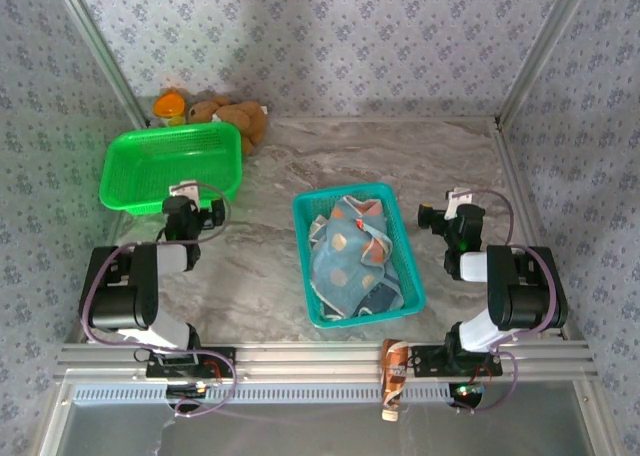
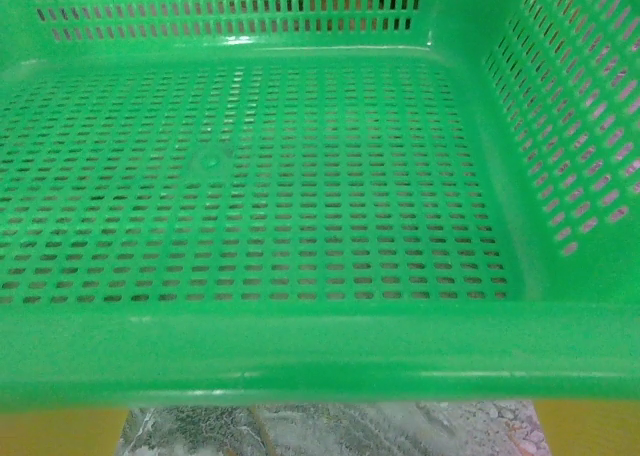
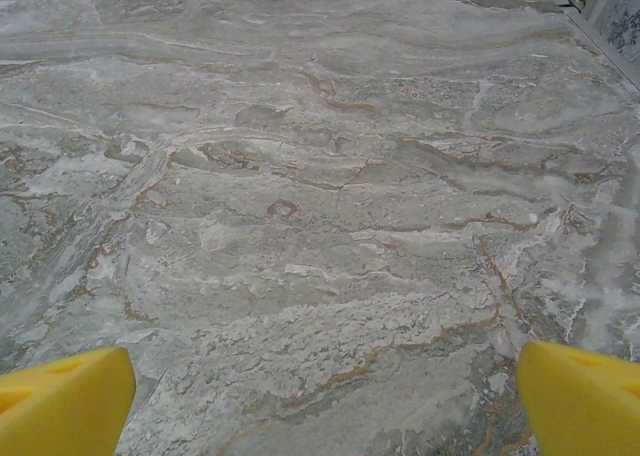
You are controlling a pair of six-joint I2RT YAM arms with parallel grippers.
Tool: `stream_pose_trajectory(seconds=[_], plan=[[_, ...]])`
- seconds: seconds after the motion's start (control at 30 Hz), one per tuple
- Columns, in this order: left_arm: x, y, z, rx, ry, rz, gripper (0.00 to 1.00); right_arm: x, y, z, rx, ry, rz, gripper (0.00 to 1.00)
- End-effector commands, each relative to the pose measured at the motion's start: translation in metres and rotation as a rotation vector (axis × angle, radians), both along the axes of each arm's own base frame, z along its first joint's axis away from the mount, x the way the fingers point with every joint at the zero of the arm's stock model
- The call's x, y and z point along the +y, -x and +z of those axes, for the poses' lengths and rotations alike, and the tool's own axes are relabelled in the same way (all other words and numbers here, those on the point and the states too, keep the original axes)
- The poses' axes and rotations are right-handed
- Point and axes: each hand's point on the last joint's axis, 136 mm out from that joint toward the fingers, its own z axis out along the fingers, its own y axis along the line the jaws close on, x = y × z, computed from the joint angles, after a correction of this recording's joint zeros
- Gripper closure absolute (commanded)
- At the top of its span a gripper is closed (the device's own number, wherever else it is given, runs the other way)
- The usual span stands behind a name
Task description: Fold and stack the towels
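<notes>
**Fingers wide on both arms, towels not yet touched**

Right gripper: yellow fingers spread apart, nothing between them, bare marble table ahead. Left gripper: fingers spread too, tips just short of the green basket near rim. Towels sit between the 2 grippers, left of the right fingers and right of the left fingers, heaped in the teal basket.

Risks, as judged: a pinch into the heap likely lifts 2 layers at once, and fingertips may catch the slotted basket wall and drag it.

Towels look thin, limp and tangled: blue-grey cloth, plus 1 with orange dots and stripes.
</notes>
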Motion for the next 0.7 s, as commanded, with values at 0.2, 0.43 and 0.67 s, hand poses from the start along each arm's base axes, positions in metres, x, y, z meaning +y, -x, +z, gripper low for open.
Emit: stream_pose_trajectory(seconds=[0.2,0.43,0.67], plan=[[0.022,0.006,0.06,0.063,0.066,0.181,0.0,-0.029,0.012,0.082,-0.103,-0.052,-0.213,0.0],[0.005,0.031,0.118,0.105,0.326,0.225,0.0,-0.02,0.036,0.146,-0.087,-0.262,-0.247,0.0],[-0.017,0.052,0.113,0.13,0.453,0.184,0.0,0.036,0.05,0.157,0.005,-0.29,-0.052,0.0]])
